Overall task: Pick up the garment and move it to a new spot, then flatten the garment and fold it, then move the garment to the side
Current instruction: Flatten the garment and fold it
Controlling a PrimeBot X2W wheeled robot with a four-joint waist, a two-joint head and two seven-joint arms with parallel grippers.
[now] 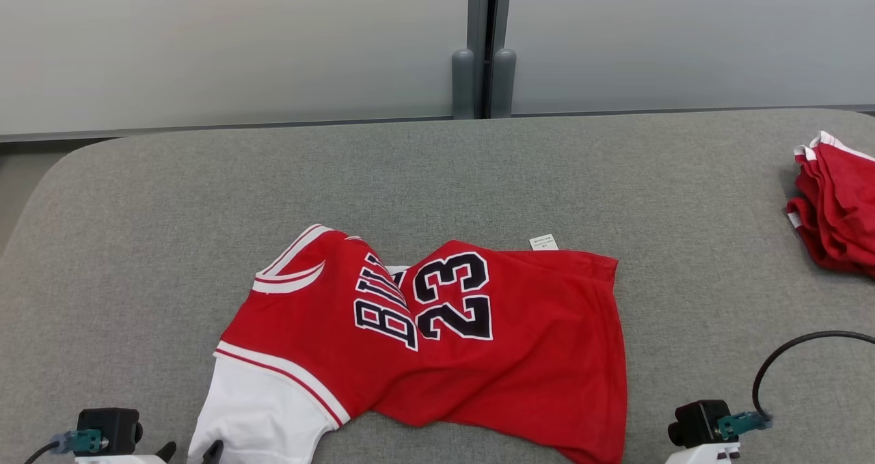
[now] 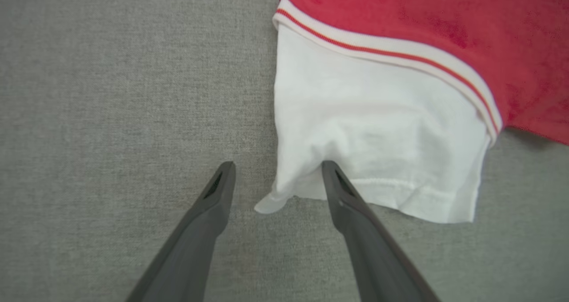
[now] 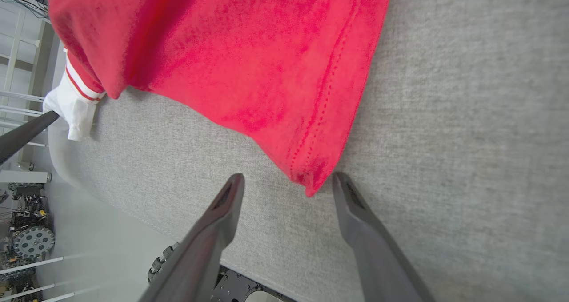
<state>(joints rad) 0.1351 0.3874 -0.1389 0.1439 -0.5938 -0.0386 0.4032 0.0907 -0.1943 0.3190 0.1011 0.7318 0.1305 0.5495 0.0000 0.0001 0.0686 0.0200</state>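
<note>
Hovering spread apart, left gripper is straddling the jersey sleeve corner on the table. Right gripper, also spread, is framing the red hem corner.

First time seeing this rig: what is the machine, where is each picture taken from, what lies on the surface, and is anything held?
A wheeled two-armed robot. One picture looks down from its head; the others look along each arm's two dark fingers. On the grey fabric-covered table lies a crumpled red basketball jersey numbered 23, with a white sleeve; a red cloth pile sits at its right edge. The left gripper and right gripper are both open, framing a sleeve corner and a hem corner. Nothing is held.
</note>
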